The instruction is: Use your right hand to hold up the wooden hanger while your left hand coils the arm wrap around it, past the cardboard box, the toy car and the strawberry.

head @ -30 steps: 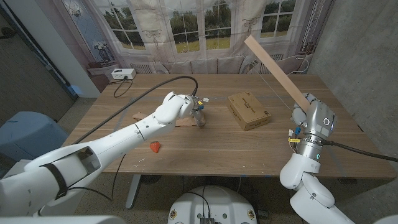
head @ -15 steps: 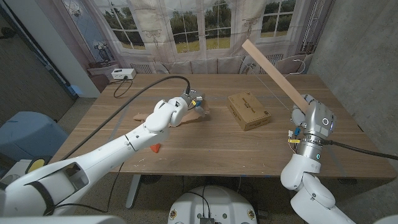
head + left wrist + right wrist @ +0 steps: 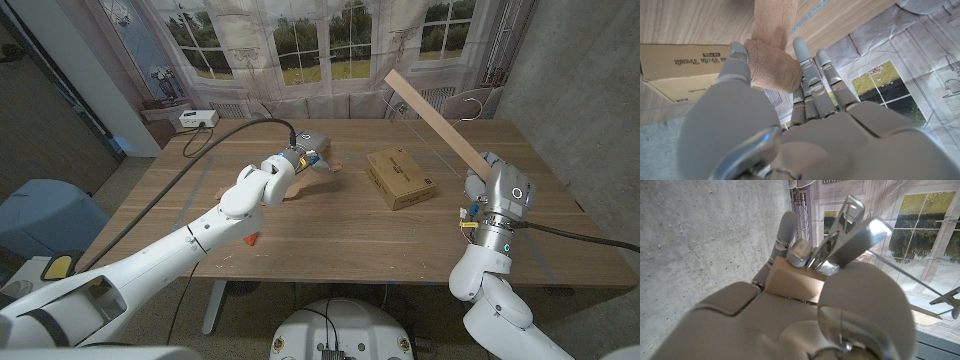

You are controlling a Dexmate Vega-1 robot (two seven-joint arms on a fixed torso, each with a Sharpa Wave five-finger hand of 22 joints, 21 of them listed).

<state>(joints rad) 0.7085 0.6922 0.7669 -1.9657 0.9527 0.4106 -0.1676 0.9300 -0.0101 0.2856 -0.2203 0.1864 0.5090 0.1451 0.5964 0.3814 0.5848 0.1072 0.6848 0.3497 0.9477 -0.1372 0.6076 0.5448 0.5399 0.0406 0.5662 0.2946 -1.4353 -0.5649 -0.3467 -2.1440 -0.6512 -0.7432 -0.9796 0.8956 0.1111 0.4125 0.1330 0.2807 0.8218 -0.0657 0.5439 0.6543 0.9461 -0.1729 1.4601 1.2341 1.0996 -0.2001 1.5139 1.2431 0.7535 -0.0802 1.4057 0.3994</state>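
Observation:
My right hand grips the wooden hanger at its lower end and holds it up slantwise above the table's right side. In the right wrist view the fingers wrap the wooden bar beside its metal clip. My left hand hovers over the middle of the table toward its far side, holding the tan arm wrap roll; a loose strip runs off it. The cardboard box lies between the hands. The strawberry sits near the front, partly under my left arm.
A white device with a black cable stands at the table's far left corner. A long cushioned bench lines the far edge under the windows. A concrete wall rises close on the right. The box also appears close beside my left hand.
My left hand has lifted the wrap roll up from the table. The hanger has shifted slightly left in my right hand.

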